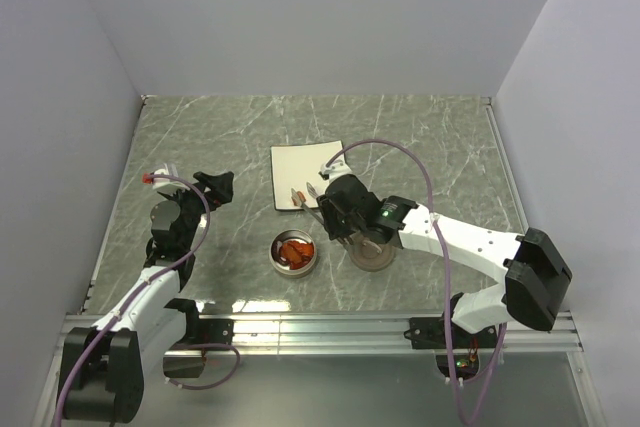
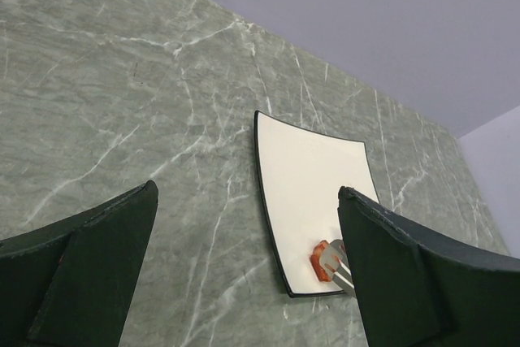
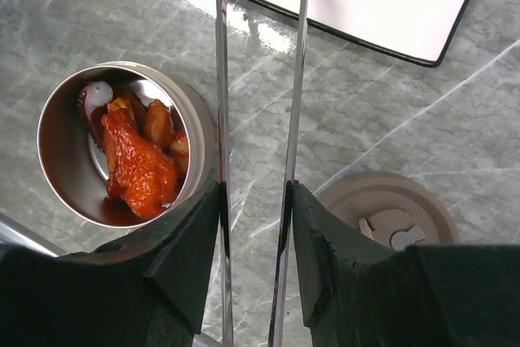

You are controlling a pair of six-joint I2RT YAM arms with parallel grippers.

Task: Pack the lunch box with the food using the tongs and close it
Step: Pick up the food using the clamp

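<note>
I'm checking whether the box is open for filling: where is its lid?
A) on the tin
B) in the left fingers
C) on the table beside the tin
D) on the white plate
C: the lid lies on the table beside the open tin, whose food shows.

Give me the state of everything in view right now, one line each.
Lunch box, open, partly filled with food.
Lid, off, flat on the table beside it.
Tongs, gripped, tips at an orange piece.
Plate, one orange piece showing.
Left gripper, open, empty.
Right gripper, shut on the tongs.
</note>
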